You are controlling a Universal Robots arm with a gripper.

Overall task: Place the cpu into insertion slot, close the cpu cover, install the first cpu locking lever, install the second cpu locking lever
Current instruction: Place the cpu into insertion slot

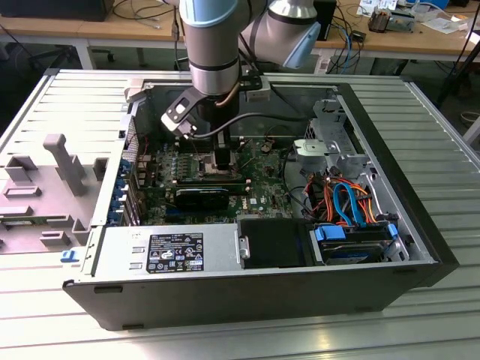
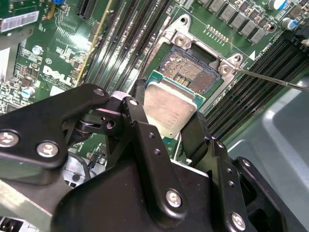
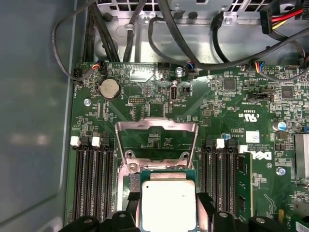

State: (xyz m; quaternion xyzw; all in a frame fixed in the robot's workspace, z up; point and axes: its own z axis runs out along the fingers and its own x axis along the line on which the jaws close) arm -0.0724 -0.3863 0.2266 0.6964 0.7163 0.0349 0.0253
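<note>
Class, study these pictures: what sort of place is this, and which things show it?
Probably a robotics lab: a robot arm reaches into an open computer case on a slatted metal table, its end effector holding the cpu over the motherboard, with cluttered wooden workbenches behind.

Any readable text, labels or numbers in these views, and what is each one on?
Black label on the power supply, exterior view: print too small to read.
Green circuit board, first wrist view: a white logo, plus component codes too small to read.
White barcode sticker, second wrist view: blurred.
cpu in the pincer: no legible print.
</note>
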